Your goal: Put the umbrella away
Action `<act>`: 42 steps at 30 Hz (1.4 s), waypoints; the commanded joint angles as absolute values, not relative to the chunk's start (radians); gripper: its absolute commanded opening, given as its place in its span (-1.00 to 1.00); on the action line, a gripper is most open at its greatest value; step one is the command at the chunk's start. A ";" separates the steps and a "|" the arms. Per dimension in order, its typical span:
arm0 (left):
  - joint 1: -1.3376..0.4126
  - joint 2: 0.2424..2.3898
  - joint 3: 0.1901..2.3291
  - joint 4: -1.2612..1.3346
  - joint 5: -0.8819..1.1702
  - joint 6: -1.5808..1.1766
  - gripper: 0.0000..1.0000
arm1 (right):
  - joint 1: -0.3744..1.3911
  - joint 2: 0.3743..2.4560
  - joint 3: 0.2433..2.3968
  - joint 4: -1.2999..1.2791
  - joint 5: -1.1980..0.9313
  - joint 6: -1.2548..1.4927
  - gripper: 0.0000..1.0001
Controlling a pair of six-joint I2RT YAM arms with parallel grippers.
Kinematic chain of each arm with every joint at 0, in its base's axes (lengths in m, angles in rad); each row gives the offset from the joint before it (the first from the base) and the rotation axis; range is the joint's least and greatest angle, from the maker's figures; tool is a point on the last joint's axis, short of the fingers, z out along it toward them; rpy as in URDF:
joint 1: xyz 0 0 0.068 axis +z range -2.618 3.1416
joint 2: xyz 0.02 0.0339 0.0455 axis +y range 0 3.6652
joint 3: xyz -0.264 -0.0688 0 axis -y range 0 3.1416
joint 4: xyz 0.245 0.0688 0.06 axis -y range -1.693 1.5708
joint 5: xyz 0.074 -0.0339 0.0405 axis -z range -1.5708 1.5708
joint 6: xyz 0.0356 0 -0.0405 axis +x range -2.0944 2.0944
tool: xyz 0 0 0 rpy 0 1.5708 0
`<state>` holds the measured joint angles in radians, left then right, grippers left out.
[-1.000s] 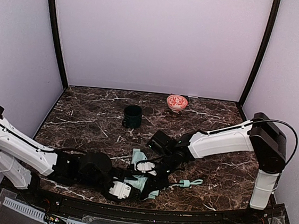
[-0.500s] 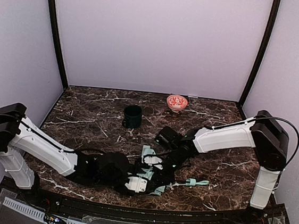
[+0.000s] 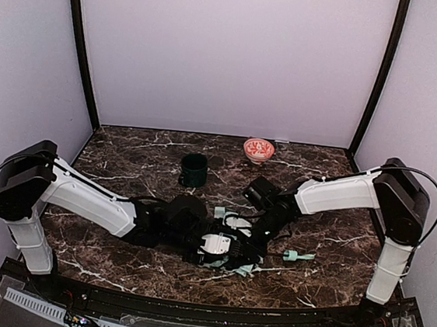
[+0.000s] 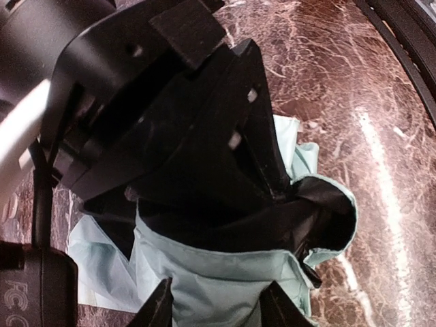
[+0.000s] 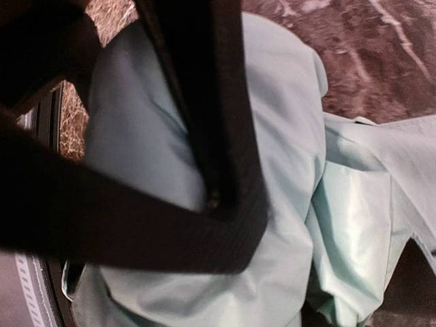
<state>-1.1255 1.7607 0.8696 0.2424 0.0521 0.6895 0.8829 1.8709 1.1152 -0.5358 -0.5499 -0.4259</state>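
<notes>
The only writing to be read is in the left wrist view: white letters, seemingly "FC", on a black housing [image 4: 27, 293] at the lower left, cut off by the frame edge. No brand or label shows on anything else.

The umbrella [image 3: 240, 268] lies crumpled on the dark marble desk [image 3: 123, 177] near its front edge, between the two arms. From above, most of it is hidden under the black pincers, and only scraps of pale mint cloth show. Its small mint handle [image 3: 293, 256] lies on the desk to the right, apart from the bundle.

The left wrist view gives what the overhead camera cannot. The left pincer [image 4: 218, 310] has a fold of mint cloth filling the gap between its two fingertips and touching both, and is still closing on the umbrella. Beyond that fold the black lining opens like a pocket, and a large black mechanism lies across the cloth.

The right pincer [image 3: 251, 241] comes down on the bundle from the right. Its own camera is pressed so close that it shows only blurred dark bars over wrinkled mint cloth, so I cannot tell whether it is open or closed.

Only the overhead camera shows the far side of the desk — a dark green mug [image 3: 194, 170] and, further back to the right, a small red patterned bowl [image 3: 258, 149], both well apart from the umbrella.
</notes>
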 commanded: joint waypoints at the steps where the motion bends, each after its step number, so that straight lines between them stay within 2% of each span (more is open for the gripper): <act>1: -1.052 1.864 0.885 -0.110 0.086 0.646 -0.25 | 0.842 1.825 1.092 -0.532 -0.518 -0.437 0.17; 2: -1.040 1.865 0.894 -0.136 0.111 0.644 -0.30 | 0.834 1.804 1.080 -0.524 -0.492 -0.432 0.42; 6: -1.018 1.883 0.921 -0.199 0.176 0.655 -0.40 | 0.828 1.745 1.050 -0.538 -0.444 -0.435 0.60; 14: -0.987 1.959 1.009 -0.300 0.261 0.640 -0.41 | 0.811 1.495 0.956 -0.471 -0.324 -0.435 0.65; 17: -0.967 1.975 1.041 -0.334 0.307 0.638 -0.41 | 0.848 1.349 0.831 -0.304 -0.310 -0.453 0.65; 22: -0.945 2.019 1.103 -0.404 0.355 0.643 -0.41 | 1.047 1.171 0.533 0.111 -0.077 -0.604 0.76; 27: -0.929 2.056 1.154 -0.467 0.373 0.649 -0.41 | 1.081 1.274 0.532 0.214 0.028 -0.680 0.78; 33: -0.923 2.074 1.201 -0.508 0.402 0.665 -0.40 | 1.083 1.413 0.550 0.337 0.023 -0.727 0.77; 42: -0.912 2.103 1.242 -0.545 0.389 0.679 -0.39 | 1.080 1.500 0.608 0.342 -0.051 -0.654 0.52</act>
